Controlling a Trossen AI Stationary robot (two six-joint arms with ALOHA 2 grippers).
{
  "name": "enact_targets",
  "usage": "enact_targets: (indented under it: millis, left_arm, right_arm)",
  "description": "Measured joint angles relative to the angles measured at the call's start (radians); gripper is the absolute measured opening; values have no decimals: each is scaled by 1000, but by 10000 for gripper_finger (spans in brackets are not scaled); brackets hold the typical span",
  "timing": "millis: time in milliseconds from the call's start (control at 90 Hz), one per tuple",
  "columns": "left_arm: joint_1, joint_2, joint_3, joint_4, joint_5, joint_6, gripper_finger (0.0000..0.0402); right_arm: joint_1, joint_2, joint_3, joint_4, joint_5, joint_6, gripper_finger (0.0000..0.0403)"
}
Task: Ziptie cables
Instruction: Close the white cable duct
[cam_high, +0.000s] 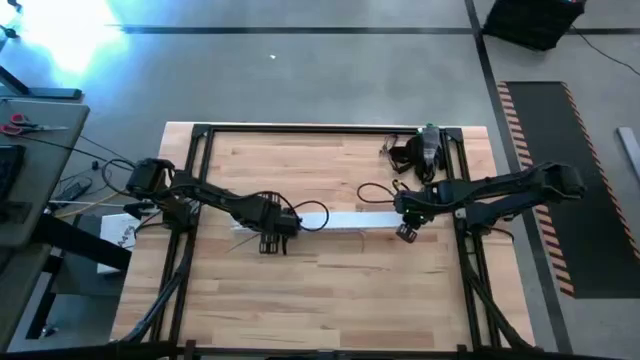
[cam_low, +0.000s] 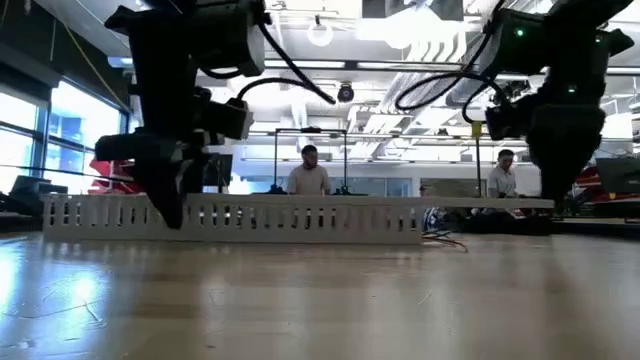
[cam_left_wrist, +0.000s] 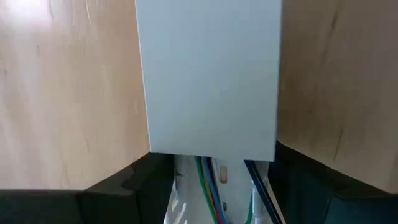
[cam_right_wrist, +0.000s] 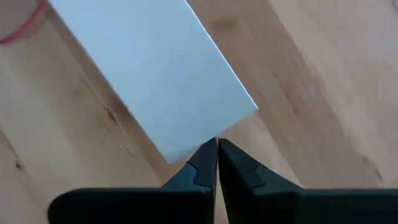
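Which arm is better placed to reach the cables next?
Probably left. The left gripper sits at the channel end where the cables show under the cover strip. The right gripper has its jaws shut, empty, at the strip's far end.

Robotics lab or workshop floor in an open industrial hall.

A butcher-block table (cam_high: 330, 290) in a black metal frame (cam_high: 200, 135) stands on grey concrete floor (cam_high: 300, 80), with a hazard-striped mat (cam_high: 545, 160) toward 3 o'clock and a side desk holding red scissors (cam_high: 14, 124) toward 9 o'clock. The level view across the table shows an exposed ceiling with ducts and ring lights (cam_low: 320, 32) at 12 o'clock, tall windows (cam_low: 60, 130) at 9 o'clock, and two people (cam_low: 308, 172) seated at workstations beyond.
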Motion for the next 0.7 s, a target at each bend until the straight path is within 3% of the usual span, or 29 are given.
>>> enact_targets:
  millis: [378, 700]
  left_arm:
    - [14, 0, 100, -153, 13, 11, 273]
    - [14, 0, 96, -265, 47, -41, 278]
  right_arm:
    - [14, 0, 0, 15, 2, 4, 0]
    - [14, 0, 0, 16, 2, -4, 0]
